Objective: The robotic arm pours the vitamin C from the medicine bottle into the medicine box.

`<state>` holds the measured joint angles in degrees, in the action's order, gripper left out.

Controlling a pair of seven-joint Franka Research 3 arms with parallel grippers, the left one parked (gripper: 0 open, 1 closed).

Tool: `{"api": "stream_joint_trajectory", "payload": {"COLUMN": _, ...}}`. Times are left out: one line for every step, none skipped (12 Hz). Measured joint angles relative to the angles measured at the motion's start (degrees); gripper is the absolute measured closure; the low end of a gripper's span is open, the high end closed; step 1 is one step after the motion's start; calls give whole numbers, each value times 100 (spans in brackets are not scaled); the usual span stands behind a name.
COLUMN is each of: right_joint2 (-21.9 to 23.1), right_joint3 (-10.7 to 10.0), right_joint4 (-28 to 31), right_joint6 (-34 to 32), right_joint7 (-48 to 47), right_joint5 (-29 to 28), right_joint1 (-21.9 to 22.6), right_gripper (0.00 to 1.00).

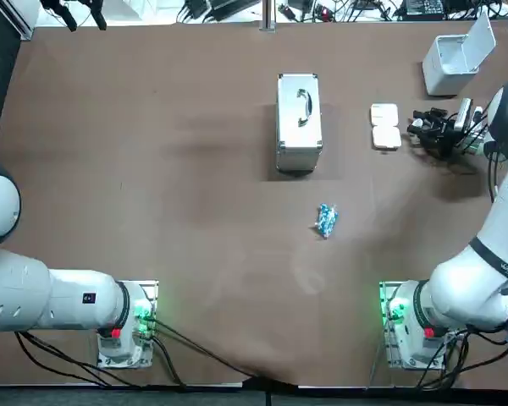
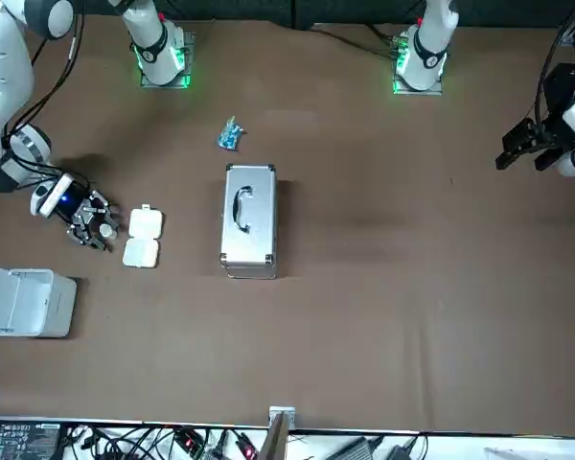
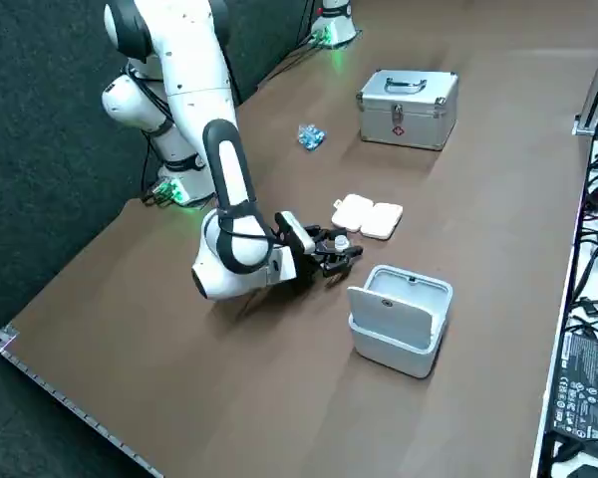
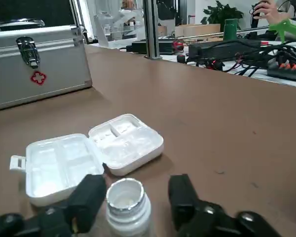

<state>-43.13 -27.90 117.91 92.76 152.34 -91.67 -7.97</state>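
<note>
My claw [image 4: 136, 183] sits low over the worktop [image 1: 195, 186], close to its right edge and toward the far right corner. It is spread open, not clenched. One finger [image 4: 90, 195] stands on each side of the little white bottle [image 4: 129, 208]: one looks close against it, the other shows a clear gap.

The bottle stands upright on the worktop, long axis vertical, with its uncapped mouth facing straight up.

Just beyond the bottle, toward the middle of the worktop, the white pill box [image 4: 91, 157] lies open and flat. Its two halves sit side by side in a line from the far edge to the near edge, hollows up.

A white bin [image 1: 454, 59] with its lid raised fills the far right corner. A silver case [image 1: 299, 123] lies past the pill box, midway along the far edge. A small blue packet [image 1: 326, 220] lies near the centre. The left half and the near side are bare, wide room
</note>
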Motion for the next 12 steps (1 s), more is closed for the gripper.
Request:
{"api": "stream_joint_trajectory", "payload": {"right_joint2": 0, "right_joint3": -2, "right_joint4": -17, "right_joint6": 0, "right_joint7": 0, "right_joint5": 6, "right_joint1": -13, "right_gripper": 7}}
{"api": "stream_joint_trajectory", "payload": {"right_joint2": 1, "right_joint3": -6, "right_joint4": -30, "right_joint6": 0, "right_joint7": -14, "right_joint5": 27, "right_joint1": -25, "right_gripper": 0}}
{"api": "stream_joint_trajectory", "payload": {"right_joint2": 5, "right_joint3": -11, "right_joint4": -40, "right_joint6": -1, "right_joint7": -61, "right_joint5": 76, "right_joint1": -40, "right_gripper": 0}}
{"api": "stream_joint_trajectory", "payload": {"right_joint2": 18, "right_joint3": -16, "right_joint4": -50, "right_joint6": -1, "right_joint7": -116, "right_joint5": 161, "right_joint1": -56, "right_gripper": 0}}
{"api": "stream_joint_trajectory", "payload": {"right_joint2": 39, "right_joint3": -29, "right_joint4": -63, "right_joint6": -1, "right_joint7": -161, "right_joint5": 263, "right_joint1": -73, "right_gripper": 0}}
{"api": "stream_joint_trajectory", "payload": {"right_joint2": 71, "right_joint3": -55, "right_joint4": -70, "right_joint6": -1, "right_joint7": -185, "right_joint5": 345, "right_joint1": -88, "right_gripper": 0}}
{"api": "stream_joint_trajectory", "payload": {"right_joint2": 114, "right_joint3": -84, "right_joint4": -73, "right_joint6": -1, "right_joint7": -207, "right_joint5": 409, "right_joint1": -104, "right_gripper": 0}}
{"api": "stream_joint_trajectory", "payload": {"right_joint2": 180, "right_joint3": -110, "right_joint4": -76, "right_joint6": 2, "right_joint7": -260, "right_joint5": 499, "right_joint1": -119, "right_gripper": 0}}
{"api": "stream_joint_trajectory", "payload": {"right_joint2": 269, "right_joint3": -138, "right_joint4": -78, "right_joint6": 36, "right_joint7": -354, "right_joint5": 619, "right_joint1": -130, "right_gripper": 0}}
{"api": "stream_joint_trajectory", "payload": {"right_joint2": 390, "right_joint3": -159, "right_joint4": -77, "right_joint6": 112, "right_joint7": -461, "right_joint5": 757, "right_joint1": -142, "right_gripper": 0}}
{"api": "stream_joint_trajectory", "payload": {"right_joint2": 537, "right_joint3": -171, "right_joint4": -75, "right_joint6": 218, "right_joint7": -615, "right_joint5": 911, "right_joint1": -155, "right_gripper": 0}}
{"api": "stream_joint_trajectory", "payload": {"right_joint2": 704, "right_joint3": -179, "right_joint4": -75, "right_joint6": 351, "right_joint7": -800, "right_joint5": 1087, "right_joint1": -159, "right_gripper": 0}}
